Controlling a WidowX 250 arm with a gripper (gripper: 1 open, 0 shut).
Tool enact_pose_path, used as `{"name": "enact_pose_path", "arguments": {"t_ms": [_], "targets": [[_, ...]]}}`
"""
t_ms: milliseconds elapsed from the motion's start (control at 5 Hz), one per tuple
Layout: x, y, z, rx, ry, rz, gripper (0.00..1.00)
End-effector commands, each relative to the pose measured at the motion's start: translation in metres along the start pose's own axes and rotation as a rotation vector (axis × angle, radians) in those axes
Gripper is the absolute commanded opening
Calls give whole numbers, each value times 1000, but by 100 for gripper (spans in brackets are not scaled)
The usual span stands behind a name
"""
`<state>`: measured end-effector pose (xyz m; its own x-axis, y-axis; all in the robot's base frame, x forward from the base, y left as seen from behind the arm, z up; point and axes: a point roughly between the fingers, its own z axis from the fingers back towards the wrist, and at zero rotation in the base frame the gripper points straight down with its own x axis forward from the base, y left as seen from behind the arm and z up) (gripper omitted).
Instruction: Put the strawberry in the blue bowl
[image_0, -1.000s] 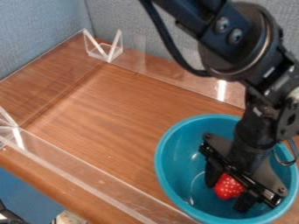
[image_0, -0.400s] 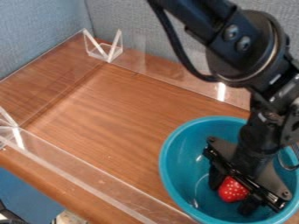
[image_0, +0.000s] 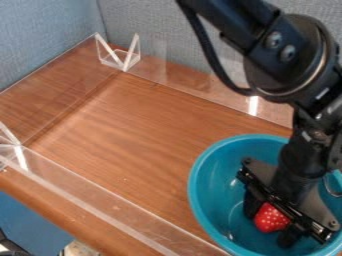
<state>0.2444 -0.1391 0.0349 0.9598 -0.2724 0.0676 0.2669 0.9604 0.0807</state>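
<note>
The strawberry (image_0: 273, 218), small and red, sits low inside the blue bowl (image_0: 221, 195), a large teal bowl at the lower right corner of the wooden table. My gripper (image_0: 279, 211) points straight down into the bowl. Its black fingers (image_0: 254, 186) close on the strawberry from either side, just above the bowl's bottom. The black arm comes down from the upper right and hides the bowl's far right rim.
The wooden table (image_0: 120, 120) has a low clear acrylic wall (image_0: 94, 195) around its edge. Clear acrylic stands are at the back left (image_0: 122, 52) and the left edge (image_0: 11, 150). The bowl lies close to the front wall.
The gripper, the strawberry and the bowl have together shifted slightly toward the lower right of the picture. The grip on the strawberry is unchanged.
</note>
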Motion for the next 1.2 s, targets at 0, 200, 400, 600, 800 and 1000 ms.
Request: {"name": "enact_pose_path", "arguments": {"t_ms": [0, 200, 400, 600, 800, 1000], "targets": [[10, -8, 7, -11, -40, -14, 0], [11, -10, 5, -11, -39, -19, 0], [11, -11, 5, -11, -38, -25, 0], [11, -11, 6, -12, -36, -25, 100], [12, -12, 11, -13, -40, -24, 100], [13, -12, 10, -17, -35, -22, 100]]}}
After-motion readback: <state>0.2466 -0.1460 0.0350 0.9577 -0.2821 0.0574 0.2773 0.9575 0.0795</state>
